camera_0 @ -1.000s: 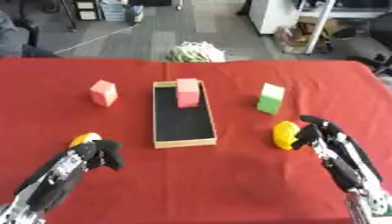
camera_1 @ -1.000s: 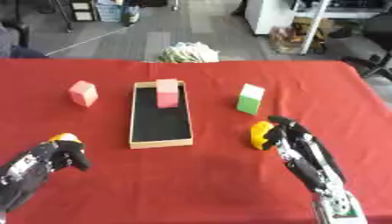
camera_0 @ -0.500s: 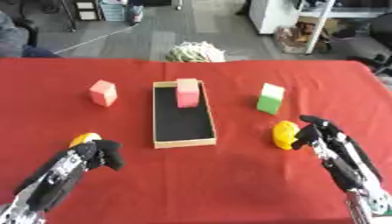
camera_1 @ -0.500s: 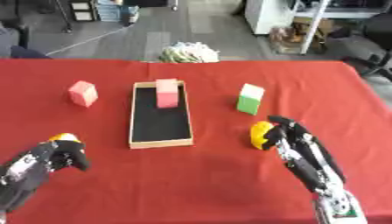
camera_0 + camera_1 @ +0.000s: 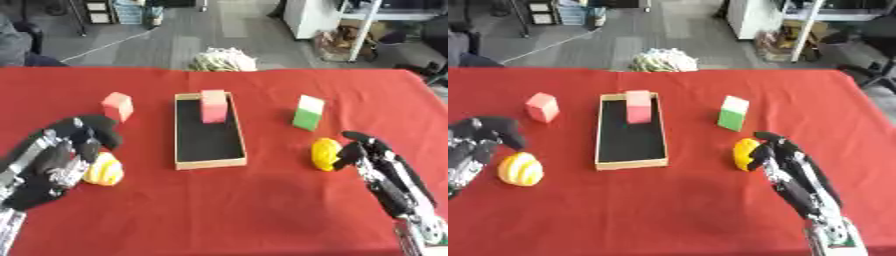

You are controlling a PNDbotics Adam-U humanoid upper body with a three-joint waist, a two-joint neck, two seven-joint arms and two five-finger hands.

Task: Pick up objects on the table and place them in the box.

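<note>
A shallow wooden box (image 5: 211, 163) with a black inside lies at the table's middle, and a pink block (image 5: 213, 106) stands at its far end. Another pink block (image 5: 116, 106) stands to the box's left, a green and white block (image 5: 308, 113) to its right. One yellow rounded thing (image 5: 520, 169) lies near left, and my left hand (image 5: 54, 165) hovers beside and partly over it, fingers relaxed, holding nothing. A second yellow thing (image 5: 325, 153) lies near right. My right hand (image 5: 787, 165) hovers above its right side, fingers fairly straight, not wrapped round it.
The table wears a red cloth (image 5: 262, 210). A striped bundle (image 5: 223, 61) sits just past its far edge, with office floor and furniture beyond.
My left hand has risen and moved forward, now looming over the left yellow thing. The right hand and all the objects stay where they were.
</note>
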